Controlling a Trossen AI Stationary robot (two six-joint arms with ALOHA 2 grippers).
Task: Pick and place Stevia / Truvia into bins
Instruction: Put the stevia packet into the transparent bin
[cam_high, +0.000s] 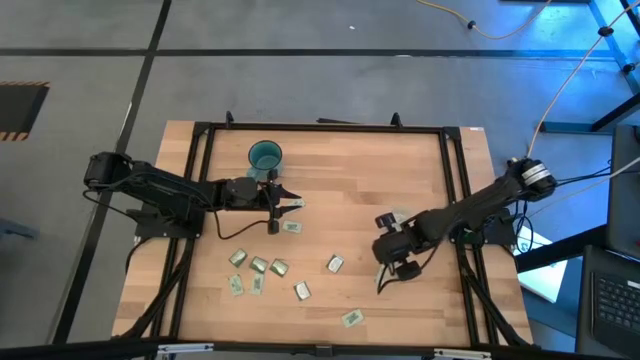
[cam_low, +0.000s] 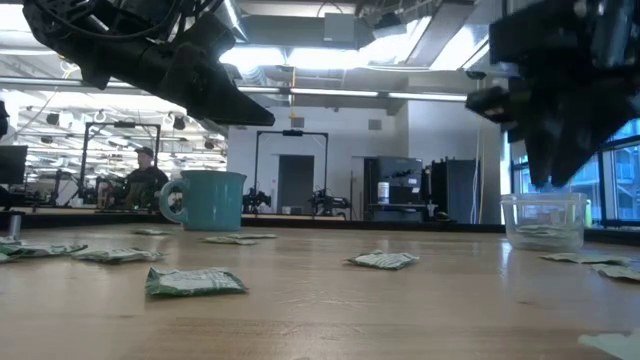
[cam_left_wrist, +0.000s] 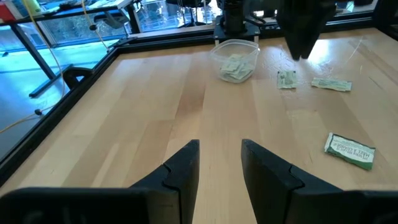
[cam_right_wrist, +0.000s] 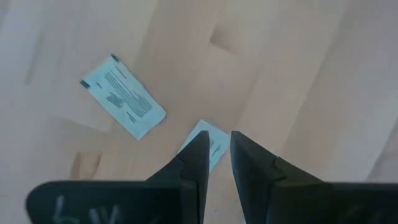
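Nearest the front edge of the pale wooden worktop (cam_high: 420, 170), around six o'clock, roughly ten flat, crinkled paper sachets (cam_high: 258, 265) lie loose, so most of the sorting is left. At four o'clock the right gripper (cam_right_wrist: 216, 144) points down over a pale sachet (cam_right_wrist: 210, 144), fingers narrow, holding nothing I can see. Just past it the squarish clear tub (cam_left_wrist: 235, 59) already holds a few sachets. At ten o'clock the left gripper (cam_left_wrist: 219, 155) hangs empty, fingers apart. Farthest, at eleven o'clock, the smooth teal cup (cam_high: 265, 157) looks empty.
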